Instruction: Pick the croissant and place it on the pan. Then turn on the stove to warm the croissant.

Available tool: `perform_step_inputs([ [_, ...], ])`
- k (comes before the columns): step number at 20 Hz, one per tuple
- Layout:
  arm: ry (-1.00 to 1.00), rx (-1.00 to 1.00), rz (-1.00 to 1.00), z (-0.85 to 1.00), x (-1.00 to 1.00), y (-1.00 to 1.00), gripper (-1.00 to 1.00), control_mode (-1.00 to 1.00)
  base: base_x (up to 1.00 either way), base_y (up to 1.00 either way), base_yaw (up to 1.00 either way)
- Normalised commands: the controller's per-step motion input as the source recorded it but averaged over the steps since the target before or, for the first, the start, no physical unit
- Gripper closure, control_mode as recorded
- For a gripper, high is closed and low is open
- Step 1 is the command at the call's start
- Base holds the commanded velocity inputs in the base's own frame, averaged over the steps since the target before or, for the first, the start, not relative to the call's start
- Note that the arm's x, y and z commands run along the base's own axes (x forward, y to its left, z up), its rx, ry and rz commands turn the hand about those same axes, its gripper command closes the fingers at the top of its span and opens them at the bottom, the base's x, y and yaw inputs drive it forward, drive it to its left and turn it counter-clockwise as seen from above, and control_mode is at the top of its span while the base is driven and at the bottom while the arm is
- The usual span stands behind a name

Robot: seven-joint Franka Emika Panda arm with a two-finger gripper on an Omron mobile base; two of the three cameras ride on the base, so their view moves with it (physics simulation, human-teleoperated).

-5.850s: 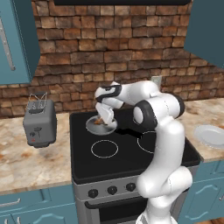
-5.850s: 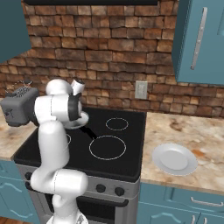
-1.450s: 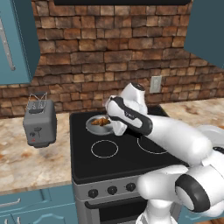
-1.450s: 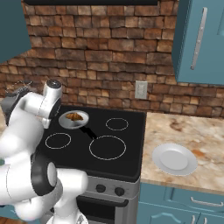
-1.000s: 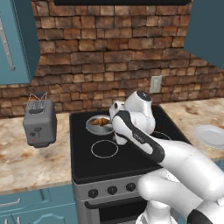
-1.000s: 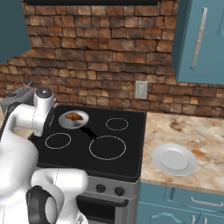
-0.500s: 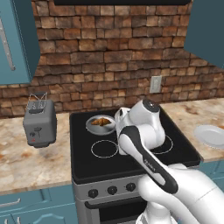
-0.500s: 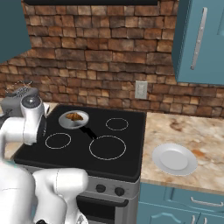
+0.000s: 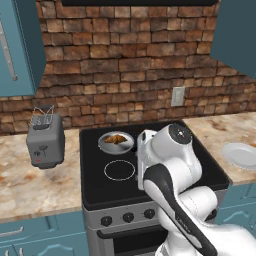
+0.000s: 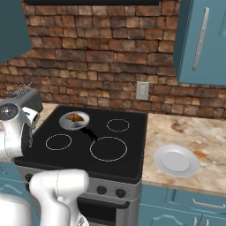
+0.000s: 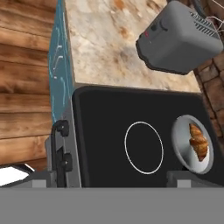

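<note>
Stove (image 9: pixel 150 175): black glass top with white ring burners, centre of the left base view; steel front below with a row of black knobs (image 9: pixel 128 217). In the hand view it lies across the lower half of the frame, with two knobs (image 11: pixel 64 144) stacked at lower left.

Pan (image 9: pixel 116 142): small round silver-grey, on the stove's rear burner, upper-middle of the left base view. In the right base view the pan sits at centre left, its short black handle (image 10: pixel 91 133) pointing down and to the right. In the hand view it lies at the right edge, just beside a bare burner ring.

Croissant (image 9: pixel 116 139): golden-brown crescent, lying inside the pan – touching its floor, clear of the rim in all three views.

Gripper (image 11: pixel 109 178): two dark finger tips rise at the bottom of the hand view, one at lower left, one at lower right, standing wide apart with nothing between them – empty, above the stove's front edge.

Toaster (image 9: pixel 45 141): grey, on the marble counter (image 9: pixel 30 177) at centre left of the left base view; upper right of the hand view.

Plate (image 10: pixel 175 160): round, white, on the counter at lower right of the right base view, well apart from the pan.

Brick wall (image 9: pixel 125 75): across the upper half of both base views.
</note>
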Motion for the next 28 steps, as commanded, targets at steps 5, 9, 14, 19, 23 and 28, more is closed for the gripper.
perform_step_inputs([
  [5, -0.08, -0.03, -0.03, 0.17, -0.7, 0.0, -1.0, -1.0, 0.0, 0.0, 0.0],
  [9, -0.1, -0.09, 0.0, 0.06, -0.68, -0.03, -1.0, -1.0, 0.0, 0.0, 0.0],
  [14, -0.1, -0.13, 0.0, -0.08, -0.49, -0.07, -1.0, -1.0, 0.0, 0.0, 0.0],
  [19, -0.12, -0.19, 0.0, -0.43, -0.18, -0.1, -1.0, -1.0, 0.0, 0.0, 0.0],
  [23, -0.06, -0.2, 0.0, -0.56, -0.11, -0.06, -1.0, -1.0, 0.0, 0.0, 0.0],
  [28, 0.0, -0.21, 0.0, -0.62, -0.06, -0.01, -1.0, -1.0, 0.0, 0.0, 0.0],
])
